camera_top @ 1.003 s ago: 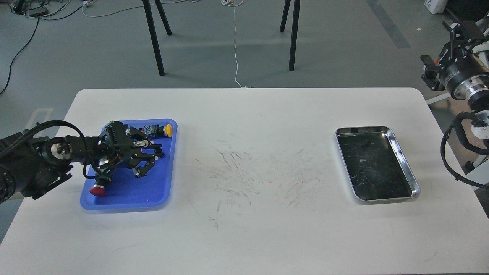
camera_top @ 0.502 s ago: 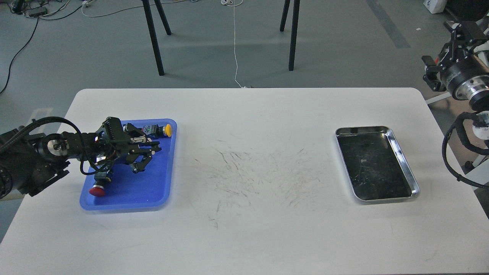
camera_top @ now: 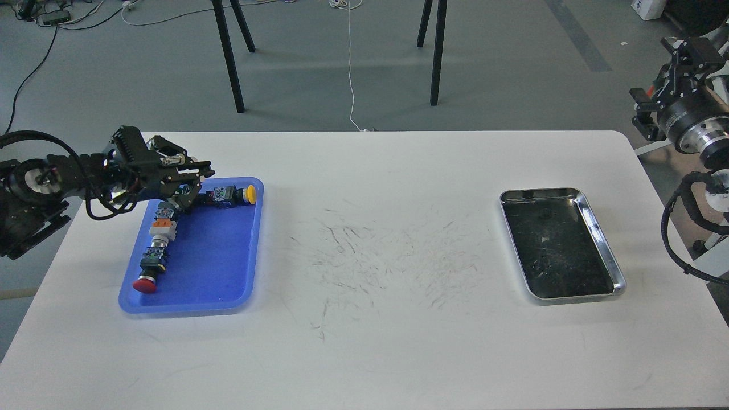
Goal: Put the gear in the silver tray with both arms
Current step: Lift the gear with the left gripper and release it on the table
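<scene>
Head view: a red-capped push-button [camera_top: 147, 283] is seen near the front of a blue tray [camera_top: 228, 273], a yellow-capped one [camera_top: 248, 195] at its back. The silver tray [camera_top: 605, 250] lies well right. The left gripper [camera_top: 191, 183] is raised, fingers nearly closed. The right gripper is wide open.

The desk [camera_top: 364, 273] is seen from high above its near edge, looking down and forward; only the two far corners fit.
</scene>
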Controlling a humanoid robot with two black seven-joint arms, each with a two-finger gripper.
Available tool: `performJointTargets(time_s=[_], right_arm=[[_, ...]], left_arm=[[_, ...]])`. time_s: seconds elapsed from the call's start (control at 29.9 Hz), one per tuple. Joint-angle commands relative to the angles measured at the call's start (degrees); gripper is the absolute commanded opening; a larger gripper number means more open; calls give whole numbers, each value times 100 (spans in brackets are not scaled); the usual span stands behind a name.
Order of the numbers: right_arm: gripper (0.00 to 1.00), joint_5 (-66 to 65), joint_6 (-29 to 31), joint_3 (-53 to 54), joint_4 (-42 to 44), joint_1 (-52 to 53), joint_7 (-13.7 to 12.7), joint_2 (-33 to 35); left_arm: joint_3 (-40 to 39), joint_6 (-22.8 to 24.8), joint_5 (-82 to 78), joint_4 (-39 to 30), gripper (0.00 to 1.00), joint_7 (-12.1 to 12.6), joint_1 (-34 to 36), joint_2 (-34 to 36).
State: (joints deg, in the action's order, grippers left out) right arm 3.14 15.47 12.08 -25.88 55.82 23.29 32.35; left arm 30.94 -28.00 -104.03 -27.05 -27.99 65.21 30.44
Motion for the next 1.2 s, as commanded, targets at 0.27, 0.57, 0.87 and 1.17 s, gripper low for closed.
performJointTargets(time_s=[0.27, 0.57, 0.87, 1.17], right_arm=[[98, -59, 9, -74, 39, 8, 8, 0], [98, -59, 17, -215, 22, -1, 17, 105], [98, -59, 97, -215, 31, -35, 26, 114], [98, -68, 114, -224, 31, -185, 35, 114]], left_arm=[[-184, 0, 1937, -29, 13, -1, 176, -442], [-1475, 909, 3194, -836, 14, -1, 396, -741], [-2935, 2210, 3846, -1277, 16, -1, 352, -1487], [-3103, 2607, 4162, -1259, 16, -1, -16, -2507]])
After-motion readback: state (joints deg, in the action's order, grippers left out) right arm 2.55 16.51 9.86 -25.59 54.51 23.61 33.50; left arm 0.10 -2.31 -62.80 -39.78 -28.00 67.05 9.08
